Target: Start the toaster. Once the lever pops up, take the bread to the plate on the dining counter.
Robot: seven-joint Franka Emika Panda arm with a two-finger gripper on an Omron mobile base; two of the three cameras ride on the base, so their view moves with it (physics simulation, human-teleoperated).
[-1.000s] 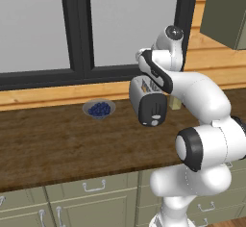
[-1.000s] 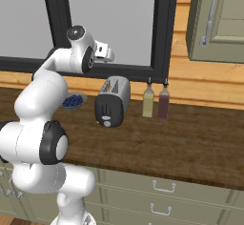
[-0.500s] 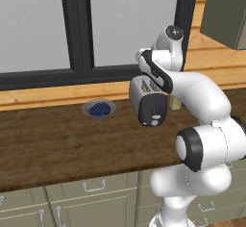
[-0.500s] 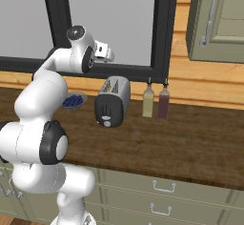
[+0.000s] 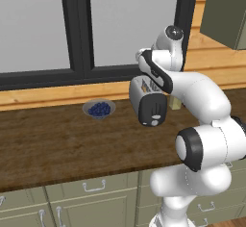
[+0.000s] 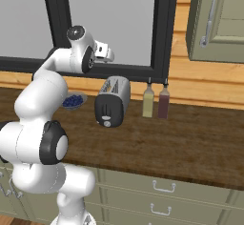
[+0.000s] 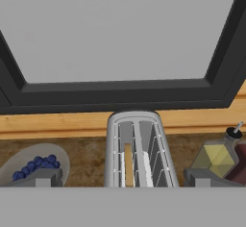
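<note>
Small rounded silver-white metal toaster (image 5: 146,95) below tool (image 7: 120,185): brushed satin shell, matt black plastic end face with pale lever tab (image 5: 153,110). Tan bread slice (image 7: 128,165) in slot: dry, matt, brown crust. Dark brown wood-grain table (image 5: 57,144): smooth, low sheen. Grey bowl of blueberries (image 5: 99,109) left of tool: smooth ceramic look, matt berries. Yellowish oil bottle (image 6: 148,101) and dark red bottle (image 6: 163,103) right of tool: glossy glass. Black window frame (image 6: 162,28): matt. Grey-green drawers (image 6: 162,190): painted matt, metal handles.
</note>
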